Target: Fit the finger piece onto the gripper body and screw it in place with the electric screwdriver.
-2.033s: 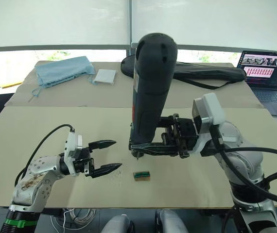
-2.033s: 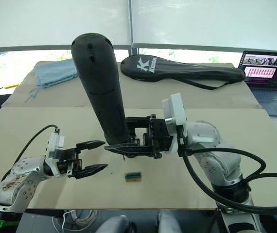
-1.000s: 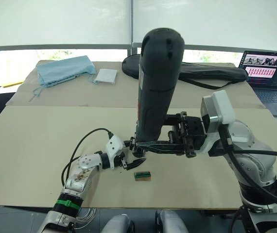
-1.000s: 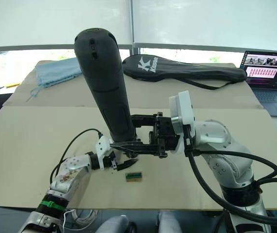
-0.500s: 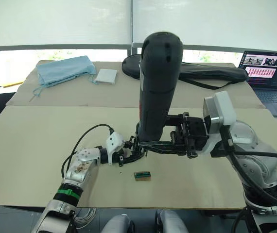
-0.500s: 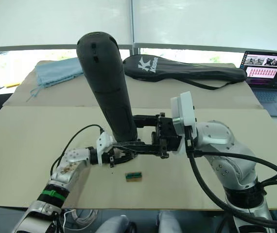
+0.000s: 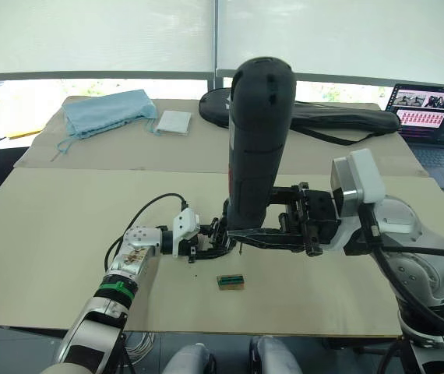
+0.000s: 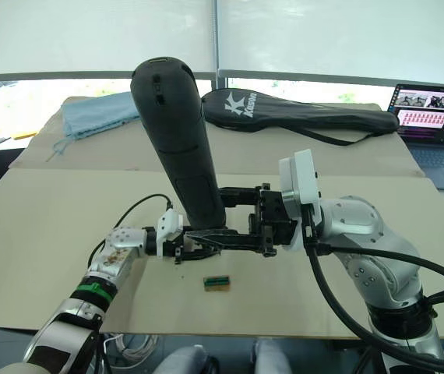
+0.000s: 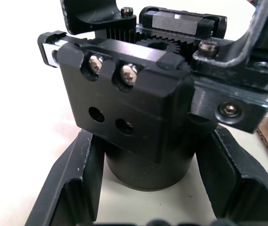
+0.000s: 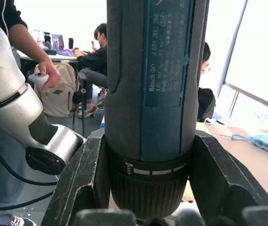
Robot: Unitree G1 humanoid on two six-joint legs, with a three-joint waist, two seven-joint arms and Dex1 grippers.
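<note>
The pale beige table (image 7: 43, 226) carried everything noted. Along its far edge behind the screwdriver lay a long black zipped racket bag (image 8: 300, 113), well apart from it; an open laptop (image 7: 432, 125) stood at the far right end, and a light blue drawstring cloth bag (image 7: 101, 111) with a small white packet (image 7: 173, 122) just beside it lay to the far left.

The electric screwdriver, a thick black pen-shaped tool with a rounded top (image 7: 259, 140), stood nearly upright at the table's middle, leaning slightly, its thin bit pointing down. The right gripper (image 7: 241, 236) was pressed against its lower barrel on both sides; the right wrist view showed a black finger (image 10: 84, 183) on each flank of the collar. The tall tool blocked much of the racket bag in the left eye view.

The right gripper's body, a small black cylindrical motor block with metal screws (image 9: 138, 117), sat beside the screwdriver's lower barrel, with the fingers (image 9: 77, 188) of the left gripper (image 7: 220, 246) partly open near it.

A tiny green-and-tan block (image 7: 230, 281) lay on the table just in front of the screwdriver's tip, apart from both grippers.

People sat at desks in the background of the right wrist view.
</note>
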